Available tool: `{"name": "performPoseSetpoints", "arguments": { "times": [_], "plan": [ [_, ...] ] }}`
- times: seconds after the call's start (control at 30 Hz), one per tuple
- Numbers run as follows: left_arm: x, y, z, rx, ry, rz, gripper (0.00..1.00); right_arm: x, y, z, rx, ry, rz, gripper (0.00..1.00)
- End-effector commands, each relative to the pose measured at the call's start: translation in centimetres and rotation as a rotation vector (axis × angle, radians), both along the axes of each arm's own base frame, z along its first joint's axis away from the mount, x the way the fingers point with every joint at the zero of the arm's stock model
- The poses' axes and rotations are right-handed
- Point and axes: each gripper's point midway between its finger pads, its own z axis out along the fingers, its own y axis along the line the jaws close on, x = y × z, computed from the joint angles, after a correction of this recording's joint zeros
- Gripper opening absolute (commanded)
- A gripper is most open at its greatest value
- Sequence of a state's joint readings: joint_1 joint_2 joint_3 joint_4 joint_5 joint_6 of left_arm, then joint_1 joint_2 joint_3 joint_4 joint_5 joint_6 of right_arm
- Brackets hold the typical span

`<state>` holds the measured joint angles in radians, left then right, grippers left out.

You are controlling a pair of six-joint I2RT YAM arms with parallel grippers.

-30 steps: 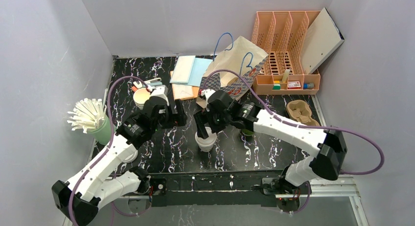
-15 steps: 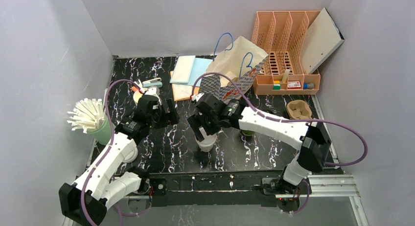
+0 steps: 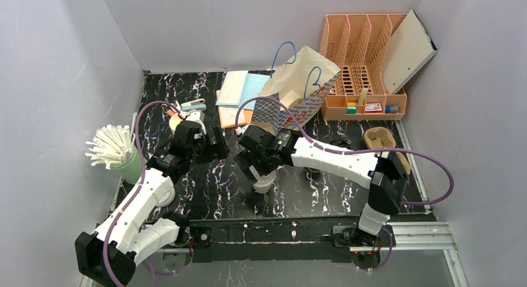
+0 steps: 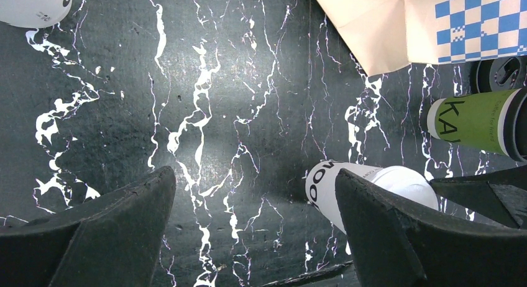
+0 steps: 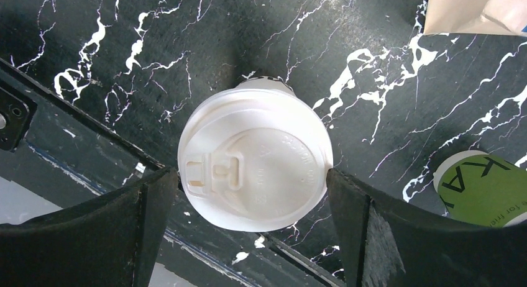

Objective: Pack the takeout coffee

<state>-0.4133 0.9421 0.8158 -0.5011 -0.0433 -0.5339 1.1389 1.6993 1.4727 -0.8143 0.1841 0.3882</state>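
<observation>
- So, the right claw [image 5: 252, 173] was spread wide and pointing down, with one finger on each side of a white lidded cup [image 5: 261, 144]. Both fingers sat very close to the lid's rim, but I couldn't tell if they touched it. It wasn't pinching anything.
- The left claw [image 4: 252, 175] was spread wide too, hanging over bare tabletop [image 4: 124, 82] with nothing between its fingers.
- The green cup with dark lettering stood on the tabletop just beside the white one, the takeout coffee. It was outside the right claw, past the finger on the right of the wrist view. From overhead, the right arm hid most of it.
- Further out, a paper bag [image 3: 297, 88] with blue checks and blue handles leaned at the far side of the tabletop, well apart from both cups. I couldn't see how open its mouth was.
- Sliding sideways at that height could have made a finger clip either cup and tip it over.
- Squeezing a paper cup too hard could have buckled its wall.
- With the bag slumped like that, its rim could have snagged the cup going in unless the left claw steadied it.
</observation>
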Motion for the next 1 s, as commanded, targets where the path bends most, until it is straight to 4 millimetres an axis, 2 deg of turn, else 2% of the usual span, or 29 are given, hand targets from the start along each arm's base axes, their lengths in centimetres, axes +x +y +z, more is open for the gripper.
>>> {"name": "performPoseSetpoints", "arguments": {
  "times": [0.0,0.2,0.27,0.33,0.6,0.8,0.97],
  "plan": [
    [0.2,0.1,0.2,0.004,-0.007,-0.009,0.98,0.1,0.4,0.8,-0.007,-0.024,0.006,0.98],
    [0.1,0.0,0.3,0.002,-0.007,-0.012,0.98,-0.1,0.1,0.6,-0.03,-0.028,0.012,0.98],
    [0.1,0.0,0.2,0.005,-0.006,-0.013,0.98,-0.1,0.1,0.7,-0.029,-0.033,0.012,0.94],
    [0.1,0.0,0.1,0.005,-0.003,-0.014,0.98,0.0,0.2,1.0,-0.023,-0.041,0.011,0.9],
    [0.5,-0.1,0.8,-0.004,-0.023,-0.014,0.98,0.5,-0.2,3.2,0.021,-0.094,-0.012,0.88],
    [2.4,-1.0,3.3,-0.057,-0.14,-0.009,0.98,0.2,-1.6,3.6,0.018,-0.103,-0.039,0.86],
    [5.2,-3.5,7.3,-0.199,-0.315,-0.047,0.97,-0.4,-3.4,3.9,0.034,-0.099,-0.074,0.84]
  ]
}}
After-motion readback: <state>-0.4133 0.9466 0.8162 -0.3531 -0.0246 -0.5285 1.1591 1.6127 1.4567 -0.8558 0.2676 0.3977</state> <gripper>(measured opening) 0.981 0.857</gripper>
